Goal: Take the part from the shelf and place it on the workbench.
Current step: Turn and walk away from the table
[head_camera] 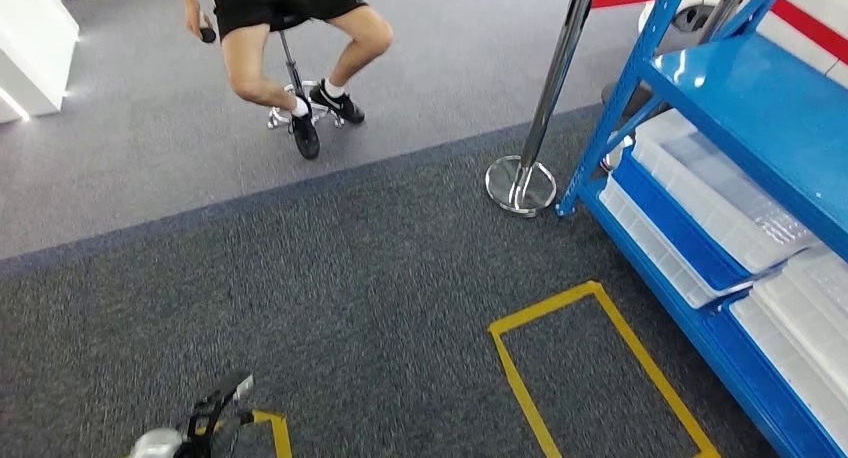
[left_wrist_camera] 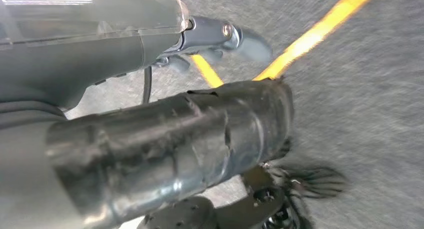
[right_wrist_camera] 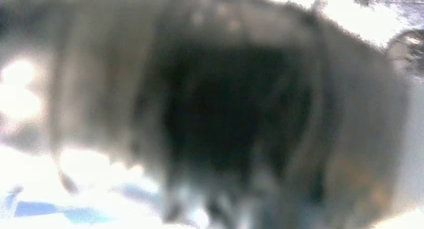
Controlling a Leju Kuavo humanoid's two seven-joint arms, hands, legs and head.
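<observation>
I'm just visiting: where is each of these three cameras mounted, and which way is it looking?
Head view: high on the body, looking down at carpet, the blue shelf and a seated person; left hand at the bottom.
Left wrist view: behind the left hand, facing the floor; shares the yellow tape.
Right wrist view: blurred, cannot tell.
</observation>
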